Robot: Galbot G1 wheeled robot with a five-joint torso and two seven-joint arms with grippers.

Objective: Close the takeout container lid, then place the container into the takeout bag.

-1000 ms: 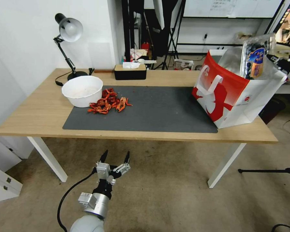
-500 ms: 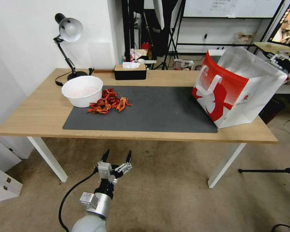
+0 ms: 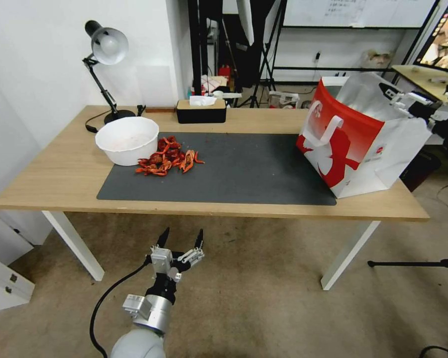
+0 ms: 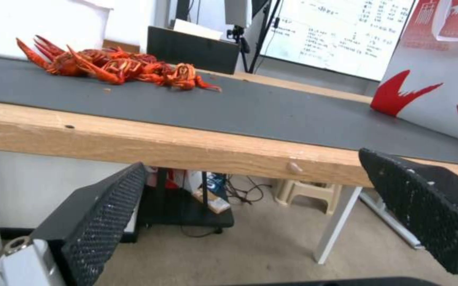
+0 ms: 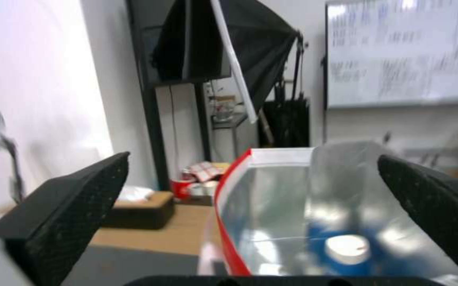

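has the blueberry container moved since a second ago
Yes. It was held above the takeout bag's open top; now the takeout container lies down inside the bag's foil lining, and the open right gripper is empty at the rim.

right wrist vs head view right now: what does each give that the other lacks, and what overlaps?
Right wrist: it looks into the takeout bag past the open right claw. On the foil-lined bottom lies a blurred blue shape with a white sticker, apparently the takeout container.
Head: the bag's red-and-white outside, the white bowl and crayfish on the dark mat, the desk lamp, and the left claw, open, low in front of the table.
Both: the bag, and the black tissue box at the table's back edge.
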